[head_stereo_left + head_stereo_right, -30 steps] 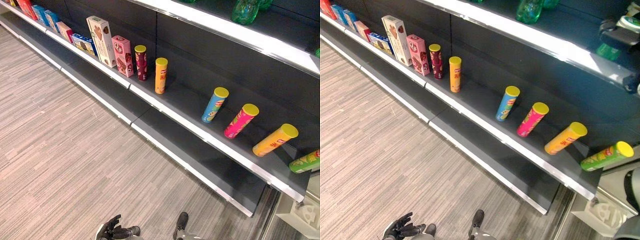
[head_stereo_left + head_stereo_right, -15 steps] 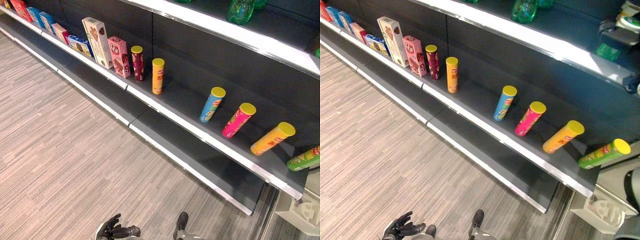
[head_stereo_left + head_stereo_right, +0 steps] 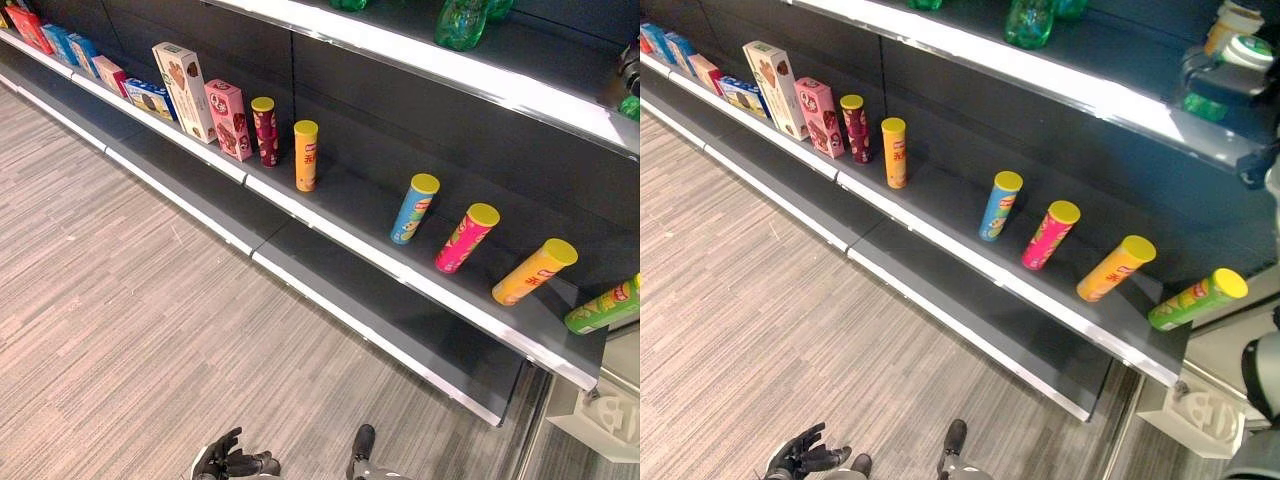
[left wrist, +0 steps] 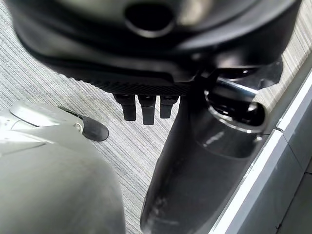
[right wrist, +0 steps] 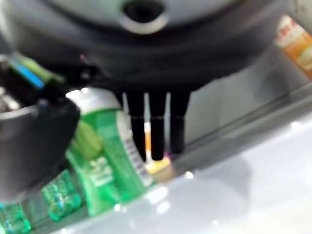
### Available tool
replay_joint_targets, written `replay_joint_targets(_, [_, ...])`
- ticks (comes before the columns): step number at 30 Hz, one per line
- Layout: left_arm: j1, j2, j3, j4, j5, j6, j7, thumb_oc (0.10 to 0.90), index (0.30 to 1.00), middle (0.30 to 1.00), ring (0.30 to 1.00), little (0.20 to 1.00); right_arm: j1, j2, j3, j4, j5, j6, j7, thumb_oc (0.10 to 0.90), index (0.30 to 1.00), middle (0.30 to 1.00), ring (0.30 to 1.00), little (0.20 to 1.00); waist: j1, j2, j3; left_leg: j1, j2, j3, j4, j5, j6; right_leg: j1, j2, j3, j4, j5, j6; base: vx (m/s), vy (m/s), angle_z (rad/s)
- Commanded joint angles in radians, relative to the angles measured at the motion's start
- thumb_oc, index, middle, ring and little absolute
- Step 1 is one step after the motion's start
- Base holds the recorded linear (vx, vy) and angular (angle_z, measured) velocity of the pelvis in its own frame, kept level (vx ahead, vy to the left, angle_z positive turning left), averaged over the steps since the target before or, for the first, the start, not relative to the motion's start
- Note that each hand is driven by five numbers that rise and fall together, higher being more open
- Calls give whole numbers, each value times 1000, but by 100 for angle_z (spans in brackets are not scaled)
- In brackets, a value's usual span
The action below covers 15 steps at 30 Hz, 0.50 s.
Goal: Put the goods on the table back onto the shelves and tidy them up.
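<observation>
Right hand (image 3: 1225,75): upper right, we see it pinching a green bottle (image 5: 105,146).
Left hand (image 3: 225,460): bottom edge, fingers spread.

tube cans (image 3: 306,155): 6 | boxes (image 3: 229,119): at least 7 | green bottles (image 3: 461,22): at least 2

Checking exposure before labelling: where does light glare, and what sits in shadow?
Left eye view: the white front edge of the upper shelf glares; the dark bottom shelf lies in shade. Right wrist view: bright spots glint on the pale shelf surface beside the green plastic bottle.
</observation>
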Motion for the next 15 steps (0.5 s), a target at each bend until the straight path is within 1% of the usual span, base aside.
replay_joint_targets(1, [-3, 74, -21, 1, 1, -63, 12, 800, 900, 900, 900, 900, -139, -10, 34, 22, 20, -29, -63, 800, 900, 900, 900, 900, 12, -86, -41, -2, -31, 66, -61, 42, -23, 187, -20, 52, 6, -213, 97, 0, 0, 0])
replay_joint_targets(7, [-4, 76, -18, -2, 1, -59, 14, 800, 900, 900, 900, 900, -141, -22, 21, -4, 28, -29, -78, 800, 900, 900, 900, 900, 10, -89, -46, 1, -30, 75, -61, 37, -20, 184, -21, 57, 5, -209, 100, 0, 0, 0])
replay_joint_targets(13, [-4, 73, -7, 12, 11, -54, 15, 800, 900, 900, 900, 900, -116, -63, -35, -102, 45, -45, -112, 800, 900, 900, 900, 900, -1, -91, -52, 5, -33, 88, -61, 28, -13, 180, -24, 71, 5, -204, 107, -6, 13, -3])
replay_joint_targets(15, [-7, 80, 0, 21, 14, -54, 14, 800, 900, 900, 900, 900, -110, -65, -35, -116, 37, -46, -110, 800, 900, 900, 900, 900, -2, -94, -55, 8, -34, 98, -61, 23, -10, 176, -25, 80, 5, -202, 111, -11, 27, -14])
